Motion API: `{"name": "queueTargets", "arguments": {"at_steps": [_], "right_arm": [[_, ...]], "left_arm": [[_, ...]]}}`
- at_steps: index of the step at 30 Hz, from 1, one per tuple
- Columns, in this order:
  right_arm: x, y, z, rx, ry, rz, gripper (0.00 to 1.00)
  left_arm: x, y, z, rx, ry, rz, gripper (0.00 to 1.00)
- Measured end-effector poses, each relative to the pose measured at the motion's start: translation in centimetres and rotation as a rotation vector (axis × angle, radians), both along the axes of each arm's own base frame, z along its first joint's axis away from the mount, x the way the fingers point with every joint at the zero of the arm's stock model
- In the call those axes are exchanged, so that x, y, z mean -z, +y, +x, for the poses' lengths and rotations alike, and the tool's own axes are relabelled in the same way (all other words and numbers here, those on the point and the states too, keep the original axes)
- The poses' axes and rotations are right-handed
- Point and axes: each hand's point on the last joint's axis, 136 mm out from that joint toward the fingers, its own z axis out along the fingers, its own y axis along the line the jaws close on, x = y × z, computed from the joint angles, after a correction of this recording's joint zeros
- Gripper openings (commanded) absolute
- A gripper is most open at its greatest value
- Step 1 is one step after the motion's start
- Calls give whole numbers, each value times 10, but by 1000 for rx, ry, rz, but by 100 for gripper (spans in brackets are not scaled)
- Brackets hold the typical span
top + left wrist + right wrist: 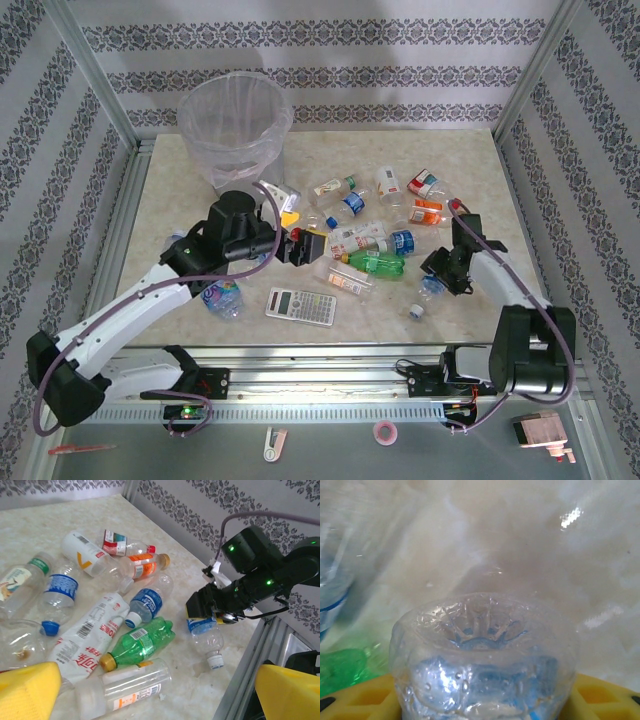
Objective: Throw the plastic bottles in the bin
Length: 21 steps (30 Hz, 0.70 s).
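Top external view, from the left: the bin (235,125) stands upright at the far left of the table (470,170), lined with a clear bag. Just in front of it my left gripper (303,232) hangs above the table with its jaws spread wide and nothing between them. One crumpled bottle (222,297) lies beside my left forearm, and a calculator (300,305) lies flat near the front edge.

Past that, the bottles (352,203) lie scattered on their sides across the middle of the table, some touching. The green bottle (375,264) lies at the near side of the heap.

From my left wrist, my left gripper (157,700) frames the same heap between its yellow pads (27,690), with the green bottle (142,642) in the middle.

Further right, my right gripper (437,274) is down at the table over a blue-label bottle (430,290) that lies apart from the heap. Its cap points toward the front edge.

My left wrist shows my right gripper (210,611) at the base end of this blue-label bottle (206,637).

From my right wrist, the clear base (480,650) sits between my yellow pads (360,697). The jaws flank it closely, but I cannot tell whether they are pressing it.
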Motion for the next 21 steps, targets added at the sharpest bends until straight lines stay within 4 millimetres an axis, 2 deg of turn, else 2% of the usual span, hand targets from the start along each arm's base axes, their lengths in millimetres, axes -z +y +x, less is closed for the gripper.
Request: {"name": "queueTargets", "arguments": {"at_steps": [4,9,14,17,21], "right_arm": [[-37,5,5,-12,-107,22,52],[-111,20,23,-58,-327,69,51],[-186,58,36,-177,-509,128,51],[-221,80,42,-242,-577,164,50],[-253,101,49,-294,-635,195,51]], "left_arm": [[10,-17,1,40,32,-5,100],[10,-36,4,84,59,-41,100],[6,-65,5,160,85,-92,100],[3,-82,4,214,101,-113,100],[-2,-99,5,269,139,-149,100]]}}
